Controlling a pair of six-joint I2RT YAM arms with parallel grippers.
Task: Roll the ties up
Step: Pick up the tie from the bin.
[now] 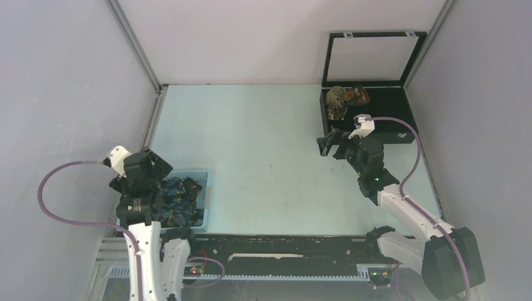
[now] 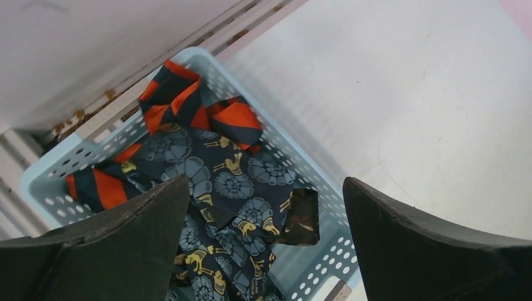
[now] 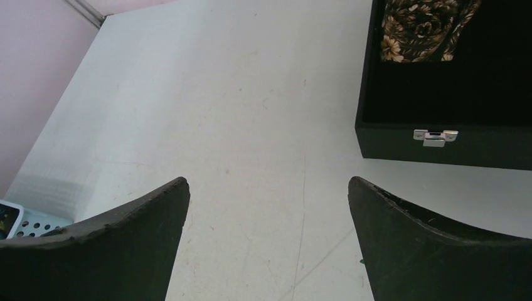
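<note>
– Pale counter (image 1: 263, 144), grey walls on three sides. I'm looking down the left wrist view into the basket (image 2: 313, 266).

– Where are the ties?

– The loose ones lie heaped in the basket. A navy tie (image 2: 232, 182) is on top, a striped tie (image 2: 182, 100) shows from under it toward the rim, and a brown end (image 2: 302, 216) lies beside them. A few coils (image 1: 339, 100) sit in the case (image 1: 389, 103), diagonally across the counter from the basket.

– Jaws?

– The left jaws are spread wide over the basket and hold nothing. The right jaws are just as wide over bare counter, well apart from the basket, and empty too.

– What worries you?

– The heap. The ties overlap, so if I pinch the navy one mid-length I'd expect the striped one to drag along, or the light basket to lift or slide with them. A jaw tip could also snag the perforated wall if I go in close to the rim. And a grab at the middle rather than a pointed end would leave me a doubled strip that won't roll cleanly. I'd aim for a free end near the basket's middle.
</note>
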